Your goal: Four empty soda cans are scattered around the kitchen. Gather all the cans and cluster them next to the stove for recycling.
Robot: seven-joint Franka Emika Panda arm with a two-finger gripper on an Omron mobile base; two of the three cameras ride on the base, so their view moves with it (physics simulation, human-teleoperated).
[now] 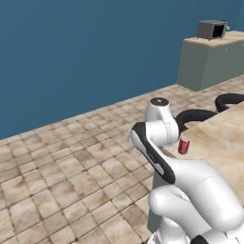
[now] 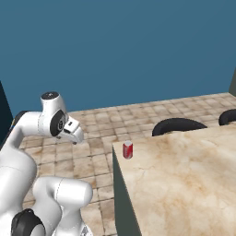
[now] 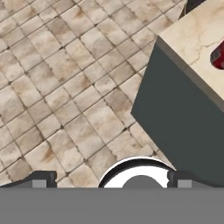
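Item: soda can (image 2: 127, 150), red, upright on the marble counter (image 2: 184, 175), just inside its far left corner, reachable from the floor side.
Item: gripper (image 3: 109, 180), fingers spread fully, empty; it looks down at the tiled floor (image 3: 65, 87) beside that corner, well short of the can, likely awaiting approach.

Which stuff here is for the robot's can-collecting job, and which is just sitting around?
For the job:
- small red soda can with silvery top, upright near the beige marble counter's corner

Just there:
- dark boxy toaster on the far cabinet
- black curved chair backs
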